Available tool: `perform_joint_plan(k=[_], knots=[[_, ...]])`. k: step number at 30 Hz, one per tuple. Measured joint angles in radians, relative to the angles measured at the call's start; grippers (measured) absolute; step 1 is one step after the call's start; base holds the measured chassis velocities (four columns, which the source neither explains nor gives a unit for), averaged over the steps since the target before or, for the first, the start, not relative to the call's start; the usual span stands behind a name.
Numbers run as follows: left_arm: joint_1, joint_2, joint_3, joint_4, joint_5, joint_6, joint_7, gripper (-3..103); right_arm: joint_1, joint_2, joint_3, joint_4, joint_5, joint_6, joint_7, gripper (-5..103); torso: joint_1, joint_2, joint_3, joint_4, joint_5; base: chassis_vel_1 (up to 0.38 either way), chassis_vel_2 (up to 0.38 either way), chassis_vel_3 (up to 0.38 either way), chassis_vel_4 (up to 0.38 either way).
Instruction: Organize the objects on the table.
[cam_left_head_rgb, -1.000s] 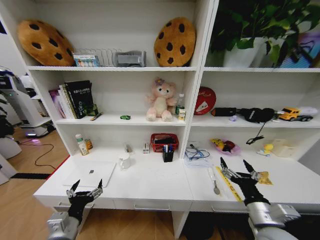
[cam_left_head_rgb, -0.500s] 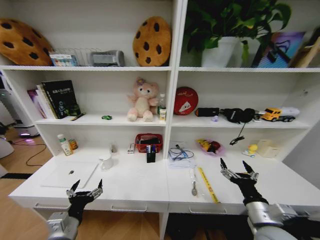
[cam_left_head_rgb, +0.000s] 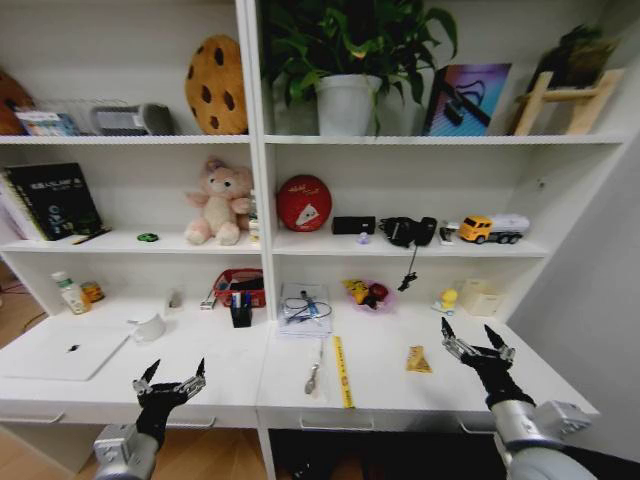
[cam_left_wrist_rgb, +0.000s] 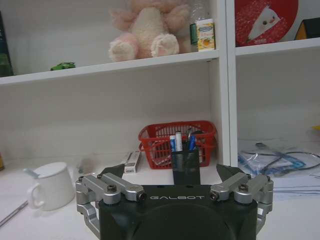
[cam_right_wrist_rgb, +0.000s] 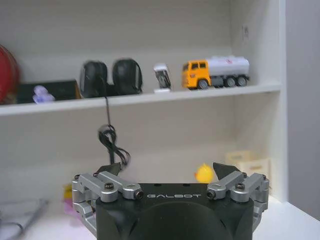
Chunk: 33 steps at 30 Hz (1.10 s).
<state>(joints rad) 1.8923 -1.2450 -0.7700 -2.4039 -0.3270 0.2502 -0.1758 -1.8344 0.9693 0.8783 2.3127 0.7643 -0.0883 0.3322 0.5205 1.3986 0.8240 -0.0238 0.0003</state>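
The slim silver laptop lies shut at the left end of the long white table. Blue and black pens stand in a black holder by the shelf divider; the pens also show in the left wrist view in front of a red basket. A tiny green object sits on the shelf above, and the green object appears beside the plush toy. My left gripper hangs open over the table's front edge, holding nothing. My right gripper stands open and unladen above the table's right part.
A yellow ruler, a spoon and a yellow packet lie mid-table. A white mug stands near the laptop. Bagged cables and a yellow duck sit at the back. A grey wall bounds the right.
The whole view has swung to the right, so the camera turned: shelves and table slid left in the picture. The left gripper keeps its place and the right one has sunk a little, both still open.
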Motion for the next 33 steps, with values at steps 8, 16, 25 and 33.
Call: perform_joint_plan(k=[8,16,25,33], knots=[[0.000,0.000,-0.001,0.000,0.000,0.000,-0.001,100,0.100,-0.102,-0.049,-0.132,0.060,-0.190,-0.022,100,0.001,0.000,0.000,0.0011,-0.0005,0.028,0.067,-0.035,-0.057],[0.000,0.000,0.000,0.000,0.000,0.000,-0.001,100,0.166,-0.125,-0.120,-0.246,0.065,-0.219,-0.052,100,0.000,0.000,0.000,0.0004,0.0000,0.016,0.010,-0.005,-0.003],[0.000,0.000,0.000,0.000,0.000,0.000,0.000,100,0.279,-0.127,-0.232,-0.342,0.063,-0.220,-0.080,103,0.000,0.000,0.000,0.0006,-0.0005,0.000,0.000,0.000,0.000],[0.000,0.000,0.000,0.000,0.000,0.000,0.000,100,0.364,-0.098,-0.345,-0.383,0.050,-0.221,-0.043,79,0.000,0.000,0.000,0.0006,-0.0004,0.000,0.000,0.000,0.000]])
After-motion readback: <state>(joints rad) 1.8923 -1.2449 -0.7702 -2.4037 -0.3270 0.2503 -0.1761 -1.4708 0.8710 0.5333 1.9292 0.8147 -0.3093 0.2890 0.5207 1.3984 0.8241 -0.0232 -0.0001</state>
